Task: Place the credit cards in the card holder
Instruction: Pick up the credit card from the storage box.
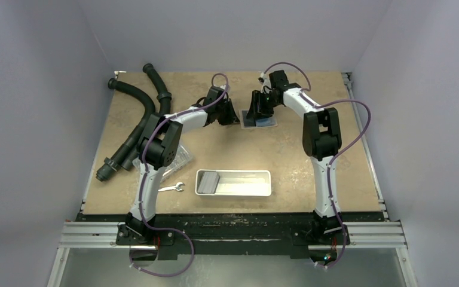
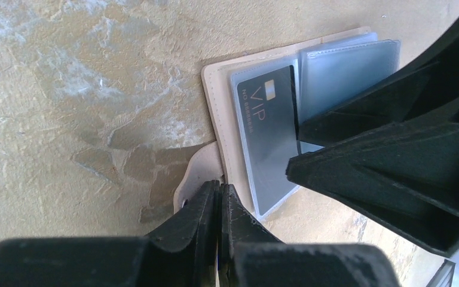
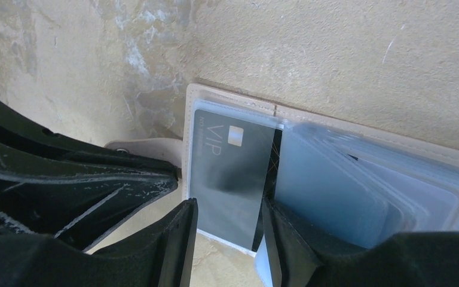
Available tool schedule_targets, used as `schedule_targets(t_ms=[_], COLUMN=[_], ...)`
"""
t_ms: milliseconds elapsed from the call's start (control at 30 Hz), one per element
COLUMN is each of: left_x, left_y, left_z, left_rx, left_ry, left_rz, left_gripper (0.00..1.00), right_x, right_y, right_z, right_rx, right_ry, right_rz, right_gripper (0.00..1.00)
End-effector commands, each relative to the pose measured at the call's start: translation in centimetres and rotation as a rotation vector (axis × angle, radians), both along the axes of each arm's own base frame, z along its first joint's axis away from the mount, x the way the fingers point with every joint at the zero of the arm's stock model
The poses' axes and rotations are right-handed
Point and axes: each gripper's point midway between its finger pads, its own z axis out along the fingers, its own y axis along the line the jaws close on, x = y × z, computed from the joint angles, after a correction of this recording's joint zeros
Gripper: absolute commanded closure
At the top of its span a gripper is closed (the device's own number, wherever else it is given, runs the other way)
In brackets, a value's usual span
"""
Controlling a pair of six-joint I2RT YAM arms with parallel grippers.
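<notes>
Right pincer (image 3: pixel 228 206) overhangs the card holder (image 2: pixel 216 107); tray (image 1: pixel 245 182) and wrench (image 1: pixel 171 188) lie well apart.

Mottled tan tabletop (image 1: pixel 287 149) between pale grey walls (image 1: pixel 36 89) (soft, even light)

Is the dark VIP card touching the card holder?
Touching. The left wrist view shows the VIP card lying flat on the open card holder, tucked under its clear plastic.

Both arms stretched forward, elbows raised, wrists angled toward each other. Left gripper (image 2: pixel 220 186): tips down, jaws pressed together. Right gripper (image 3: pixel 230 206): jaws standing apart. The 2 grippers sit just beside each other, tips facing.
</notes>
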Motion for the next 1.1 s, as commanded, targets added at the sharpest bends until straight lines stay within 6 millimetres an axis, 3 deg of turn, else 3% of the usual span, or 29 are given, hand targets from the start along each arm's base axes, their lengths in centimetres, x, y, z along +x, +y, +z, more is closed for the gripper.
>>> schedule_targets(t_ms=[0,200,367,500,733,833,933,1067], left_x=[0.3,0.3,0.4,0.4,0.7,0.9,0.9,0.7], left_y=[0.2,0.1,0.4,0.5,0.3,0.3,-0.1,-0.4], left_z=[0.4,0.6,0.5,0.6,1.8,2.6,3.8,6.7], left_rx=[-0.012,-0.014,0.007,0.010,0.008,0.007,-0.009,-0.039], left_ry=[-0.008,-0.011,-0.009,-0.010,-0.027,-0.040,-0.051,-0.082], left_rz=[0.007,0.001,0.001,0.000,-0.012,-0.021,-0.039,-0.063], left_gripper=[1.00,1.00,1.00,1.00,1.00,1.00,0.99,0.85], right_x=[-0.1,-0.7,1.0,1.0,0.4,0.4,0.5,0.7], right_y=[0.2,2.6,-0.3,-2.8,-6.8,-7.5,-7.5,-7.8], right_z=[-2.4,0.0,2.7,4.2,1.1,0.6,1.5,3.9], right_rx=[0.008,0.171,-0.002,-0.130,-0.314,-0.344,-0.343,-0.357], right_ry=[0.035,0.027,-0.071,-0.118,-0.062,-0.056,-0.075,-0.117], right_rz=[0.009,0.074,-0.040,-0.073,-0.135,-0.146,-0.137,-0.156], right_gripper=[0.48,0.48,0.45,0.40,0.36,0.36,0.36,0.35])
